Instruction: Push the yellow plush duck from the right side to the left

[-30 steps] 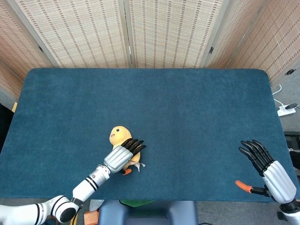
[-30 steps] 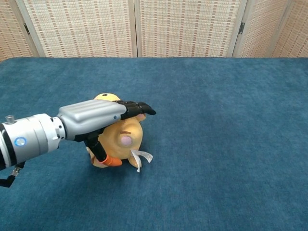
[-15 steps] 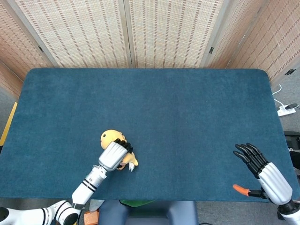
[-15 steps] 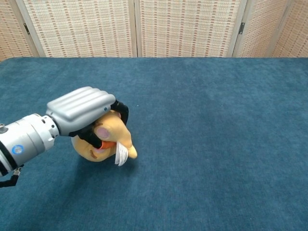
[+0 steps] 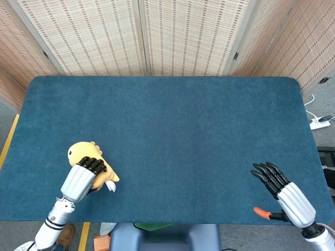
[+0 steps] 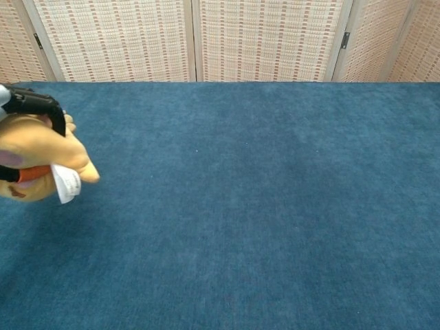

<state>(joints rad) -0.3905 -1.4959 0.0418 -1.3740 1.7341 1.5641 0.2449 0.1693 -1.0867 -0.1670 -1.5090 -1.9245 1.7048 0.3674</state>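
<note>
The yellow plush duck (image 5: 84, 154) is held up over the table's front left, a white tag (image 5: 110, 185) sticking out on its right. My left hand (image 5: 79, 181) comes from the near edge, its black fingers (image 5: 94, 166) curled over the duck's body. In the chest view the duck (image 6: 41, 148) is at the far left edge with dark fingers (image 6: 41, 106) hooked over its top and an orange thumb tip (image 6: 31, 174) against its side. My right hand (image 5: 282, 192) hovers open at the front right, far from the duck, holding nothing.
The blue felt table (image 5: 183, 120) stretches between the two hands. Woven folding screens (image 5: 157, 36) stand behind its far edge. A white power strip (image 5: 319, 123) lies on the floor beyond the right edge.
My left hand has lifted the duck and carried it leftward above the table, from near the front middle to the front left. The right hand has drifted slightly down and left.
</note>
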